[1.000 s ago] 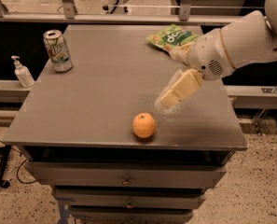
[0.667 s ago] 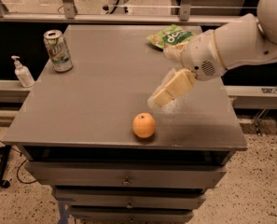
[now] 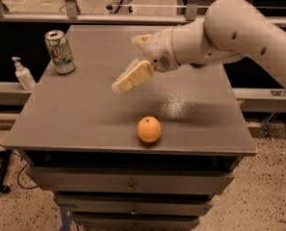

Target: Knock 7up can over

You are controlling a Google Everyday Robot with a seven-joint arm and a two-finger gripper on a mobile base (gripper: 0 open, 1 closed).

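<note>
The 7up can [image 3: 60, 52] stands upright near the far left corner of the grey table [image 3: 84, 119]. It has a white-and-green label and a silver top. My gripper [image 3: 119, 86] hangs above the middle of the table, pointing down and to the left. It is to the right of the can and well apart from it. The white arm [image 3: 229, 32] reaches in from the upper right.
An orange [image 3: 149, 129] sits near the table's front edge, below and right of the gripper. A white soap dispenser [image 3: 23, 74] stands on a lower ledge left of the table. Drawers [image 3: 128, 182] are under the tabletop.
The gripper and arm have moved left across the table toward the can. The arm now covers the green snack bag at the back. The can and orange have not moved.
</note>
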